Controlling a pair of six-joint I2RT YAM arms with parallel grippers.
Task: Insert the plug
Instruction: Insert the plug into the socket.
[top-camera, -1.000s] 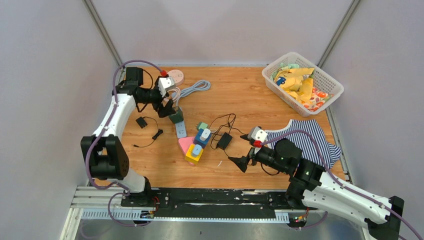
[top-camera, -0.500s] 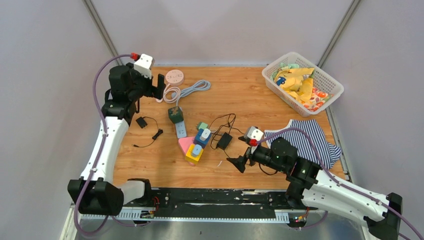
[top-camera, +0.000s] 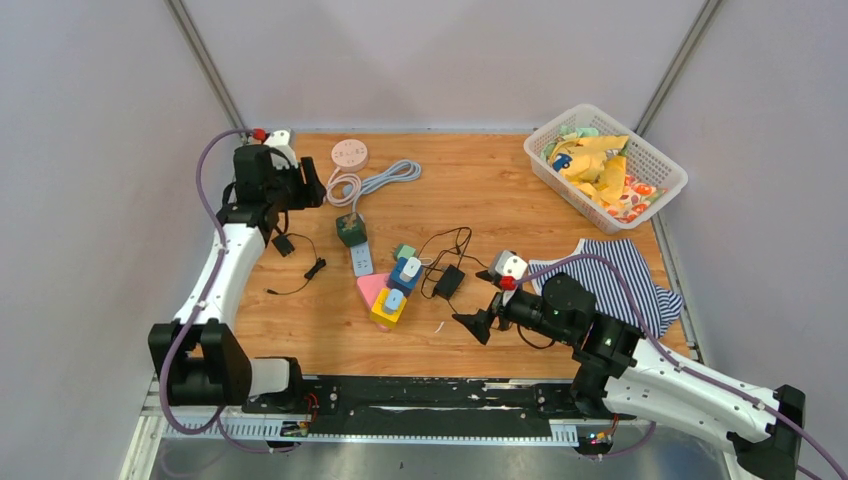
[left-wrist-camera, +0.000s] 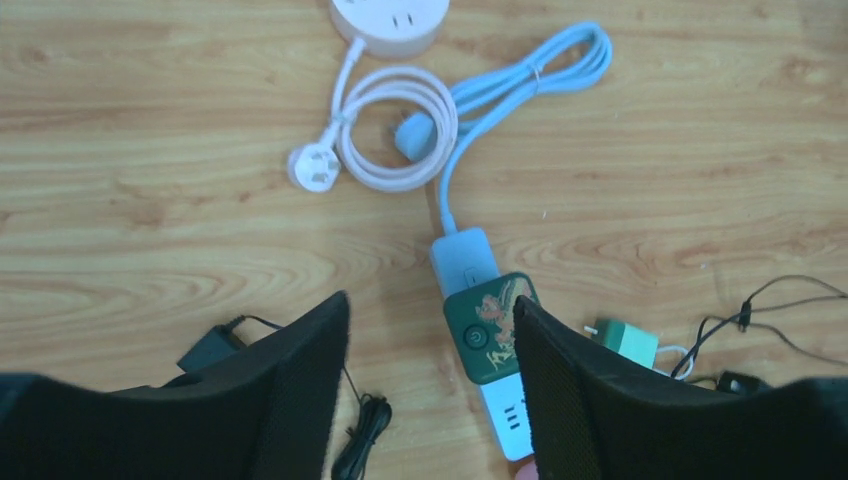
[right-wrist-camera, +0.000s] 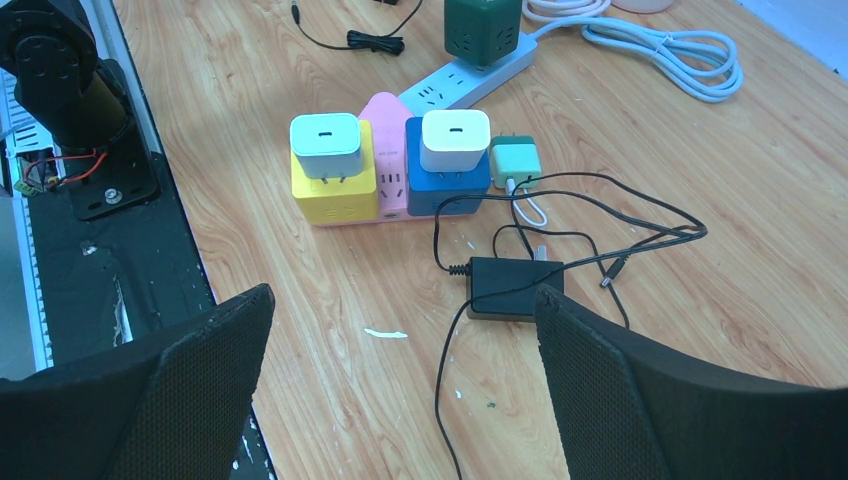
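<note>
Table (top-camera: 480, 165): bare wood at far middle; basket (top-camera: 565, 192) far right.
Plug (left-wrist-camera: 489, 327): green, seated on strip (left-wrist-camera: 462, 260), centre-left.
Left gripper (left-wrist-camera: 428, 308): parted, empty, far-left corner.
Right gripper (right-wrist-camera: 403, 298): wide, empty, front edge.

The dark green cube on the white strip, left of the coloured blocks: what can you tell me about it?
The dark green cube looks like smooth plastic with rounded corners. Its top carries a reddish-tan printed picture and a small round button, and a side face shows socket holes. It sits upright on the white power strip, toward the end where the pale blue cable enters. Only the strip touches it, and nothing is plugged into the faces shown.
</note>
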